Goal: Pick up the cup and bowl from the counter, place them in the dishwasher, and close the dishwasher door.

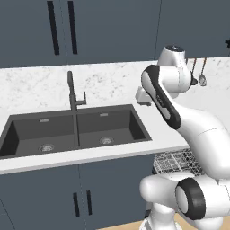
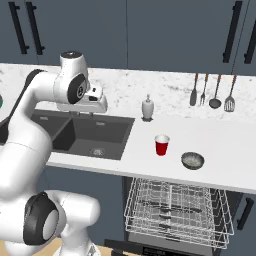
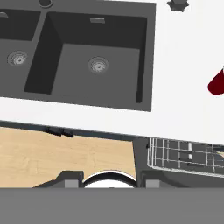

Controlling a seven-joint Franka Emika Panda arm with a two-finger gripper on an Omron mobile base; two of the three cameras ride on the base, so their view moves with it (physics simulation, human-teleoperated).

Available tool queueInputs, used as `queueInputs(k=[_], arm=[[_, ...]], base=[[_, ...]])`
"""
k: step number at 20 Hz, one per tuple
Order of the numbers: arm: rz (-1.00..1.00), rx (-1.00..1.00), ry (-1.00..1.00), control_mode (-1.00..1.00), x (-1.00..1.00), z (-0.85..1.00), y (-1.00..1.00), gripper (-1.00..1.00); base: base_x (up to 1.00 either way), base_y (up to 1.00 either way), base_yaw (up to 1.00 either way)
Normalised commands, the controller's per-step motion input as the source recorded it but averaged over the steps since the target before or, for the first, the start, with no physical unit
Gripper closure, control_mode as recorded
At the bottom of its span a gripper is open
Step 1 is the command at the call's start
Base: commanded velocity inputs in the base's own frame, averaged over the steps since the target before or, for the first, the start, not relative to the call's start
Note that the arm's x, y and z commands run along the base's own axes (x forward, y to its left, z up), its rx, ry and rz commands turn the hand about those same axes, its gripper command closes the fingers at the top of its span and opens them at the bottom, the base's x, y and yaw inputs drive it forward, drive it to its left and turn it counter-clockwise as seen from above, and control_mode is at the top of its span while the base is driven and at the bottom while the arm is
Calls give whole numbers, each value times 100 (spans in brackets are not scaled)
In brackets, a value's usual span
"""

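One red cup (image 2: pixel 161 145) and one metal bowl (image 2: pixel 192 160) at its 4 o'clock sit on the counter (image 2: pixel 225 150); the claw's (image 3: pixel 109 183) spread is unclear.

We are seeing a dark faucet (image 1: pixel 72 93) standing behind the double sink (image 1: pixel 74 130). A white soap dispenser (image 2: pixel 147 108) is sitting against the speckled backsplash (image 2: pixel 165 90), and four utensils (image 2: pixel 212 92) are hanging further right. Blue-grey cabinets (image 2: pixel 175 35) with black bar handles (image 2: pixel 229 31) are running above.
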Motion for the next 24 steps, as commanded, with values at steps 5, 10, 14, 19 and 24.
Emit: queueInputs(k=[5, 10, 14, 19, 24], arm=[[-1, -1, 0, -100, 0, -2, -25, -100], [-22, -13, 1, -100, -6, -28, -43, -100], [-10, 0, 0, -100, -10, 0, -16, -100], [0, -8, 1, -100, 9, -38, -22, -100], [0, -22, -1, -100, 9, -51, -3, -100]], base=[[0, 0, 0], [0, 0, 0], [0, 0, 0], [0, 0, 0], [0, 0, 0]])
